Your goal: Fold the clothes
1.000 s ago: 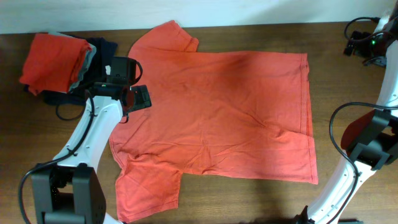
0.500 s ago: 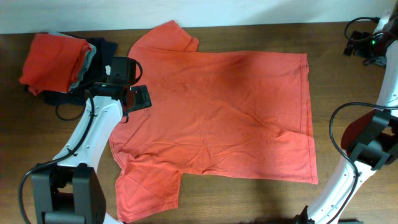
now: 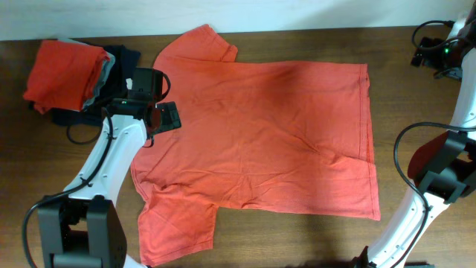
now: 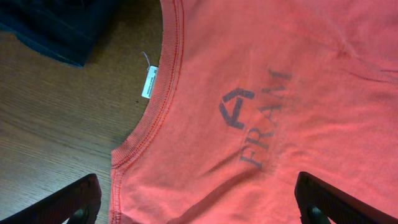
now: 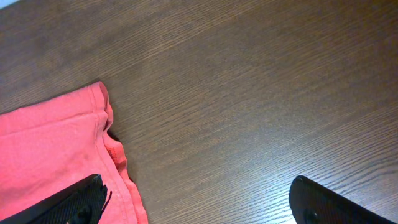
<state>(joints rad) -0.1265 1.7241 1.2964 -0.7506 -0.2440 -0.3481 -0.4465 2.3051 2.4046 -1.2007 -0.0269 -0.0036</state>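
An orange T-shirt (image 3: 268,134) lies spread flat on the wooden table (image 3: 416,134), collar to the left, hem to the right. My left gripper (image 3: 158,117) hovers over the collar, open and empty. In the left wrist view the ribbed collar (image 4: 163,81), a white label (image 4: 149,82) and a faded "FRAM" print (image 4: 261,118) show between its spread fingers (image 4: 199,205). My right gripper (image 3: 440,52) is at the far right corner, open and empty. Its wrist view (image 5: 199,199) shows bare wood and a hem corner of the shirt (image 5: 56,137) by its left finger.
A stack of folded clothes (image 3: 63,71), orange on top, sits at the back left with a dark navy garment (image 3: 123,56) beside it; the navy garment also shows in the left wrist view (image 4: 62,25). Cables loop by both arm bases.
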